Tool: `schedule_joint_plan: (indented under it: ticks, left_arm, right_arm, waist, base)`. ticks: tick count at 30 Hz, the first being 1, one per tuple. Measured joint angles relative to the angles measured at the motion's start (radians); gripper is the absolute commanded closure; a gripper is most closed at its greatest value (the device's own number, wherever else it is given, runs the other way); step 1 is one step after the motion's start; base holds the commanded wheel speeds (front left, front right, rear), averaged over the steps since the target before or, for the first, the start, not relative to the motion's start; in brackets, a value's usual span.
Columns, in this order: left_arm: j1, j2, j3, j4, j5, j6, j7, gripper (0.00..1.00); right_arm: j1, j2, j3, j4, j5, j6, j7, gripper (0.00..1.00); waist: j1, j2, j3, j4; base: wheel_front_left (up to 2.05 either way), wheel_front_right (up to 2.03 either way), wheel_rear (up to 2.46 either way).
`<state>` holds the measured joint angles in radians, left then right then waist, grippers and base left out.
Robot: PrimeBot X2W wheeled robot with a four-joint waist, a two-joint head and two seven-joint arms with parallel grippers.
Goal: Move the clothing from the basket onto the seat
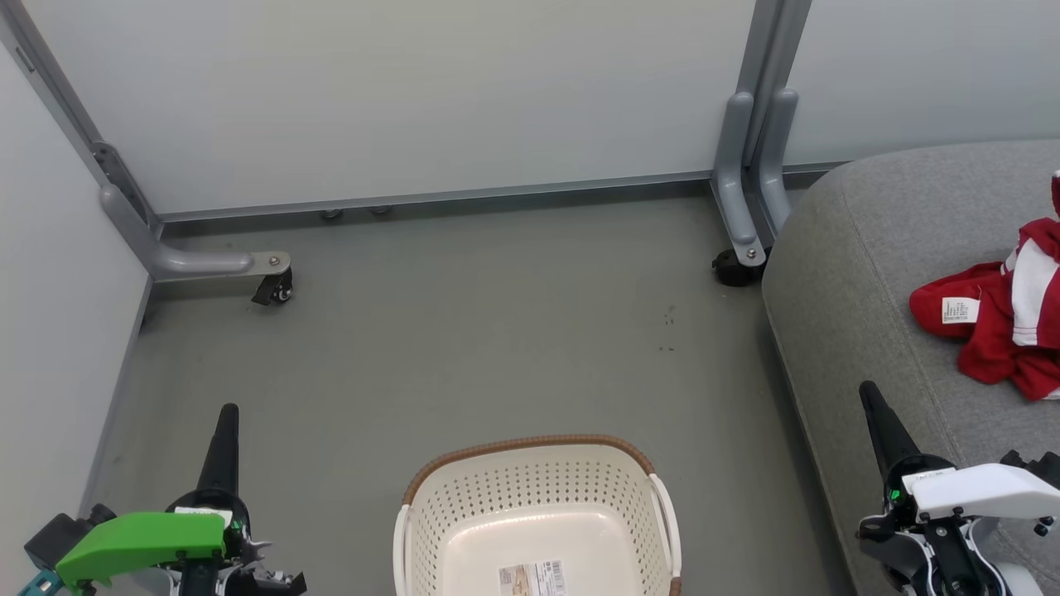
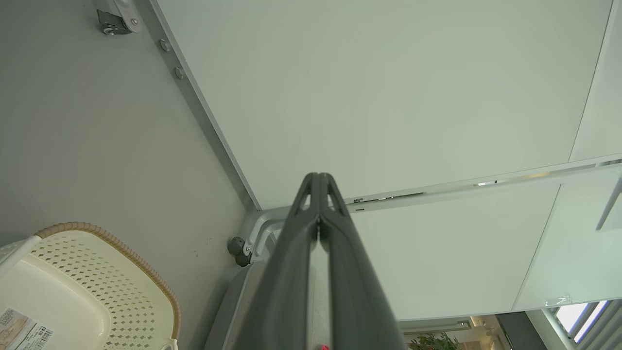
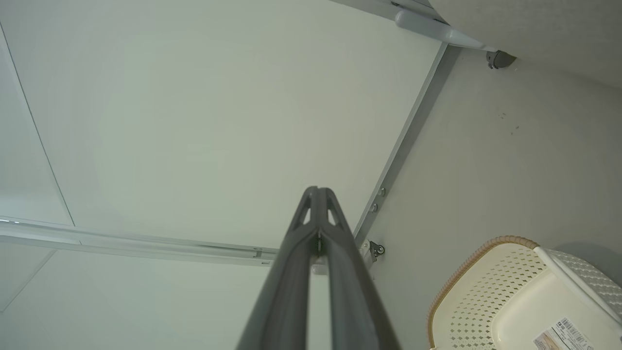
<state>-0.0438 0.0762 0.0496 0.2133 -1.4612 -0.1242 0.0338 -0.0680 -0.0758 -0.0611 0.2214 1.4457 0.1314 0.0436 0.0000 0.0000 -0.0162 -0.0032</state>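
the basket [image 1: 530, 488] stands on the grey floor [image 1: 497, 331] in front of the robot. the part of its inside that shows holds no fabric, just a bare cream bottom with a paper sticker [image 1: 532, 577]. its near end is cut off by the lower edge of the head view, so that part cannot be checked. the red clothing [image 1: 1002, 331] lies in a crumpled heap on the seat [image 1: 861, 273] at the right, white care tag [image 1: 960, 310] facing up, well apart from the basket and running partly out of frame.

the left end effector [image 1: 228, 414] hangs low at the left and the right end effector [image 1: 869, 396] by the seat's edge. both have their fingers pressed together on nothing, as each wrist view confirms.

judged from this, the transfer looks finished. nothing appears left to carry, unless a piece hides in the unseen end of the basket.
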Motion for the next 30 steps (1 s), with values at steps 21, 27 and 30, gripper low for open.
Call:
schedule_joint_plan:
  ticks: [21, 27, 30]
  left_arm:
    - [-0.042, -0.002, 0.023, 0.024, -0.138, -0.003, 0.042, 1.0]
    - [-0.055, -0.002, 0.03, 0.031, -0.175, -0.003, 0.053, 1.0]
    - [-0.057, -0.002, 0.031, 0.031, -0.176, -0.003, 0.054, 1.0]
  right_arm:
    - [-0.026, 0.007, -0.024, 0.017, 0.144, 0.0, 0.041, 1.0]
    - [-0.035, 0.01, -0.03, 0.022, 0.182, 0.0, 0.053, 1.0]
    - [-0.035, 0.011, -0.031, 0.022, 0.183, 0.0, 0.053, 1.0]
  waist:
    - [0.0, 0.0, 0.015, 0.002]
    - [0.0, 0.0, 0.019, 0.003]
    - [0.0, 0.0, 0.019, 0.003]
  base:
    - [0.0, 0.0, 0.0]
    - [0.0, 0.0, 0.0]
    - [0.0, 0.0, 0.0]
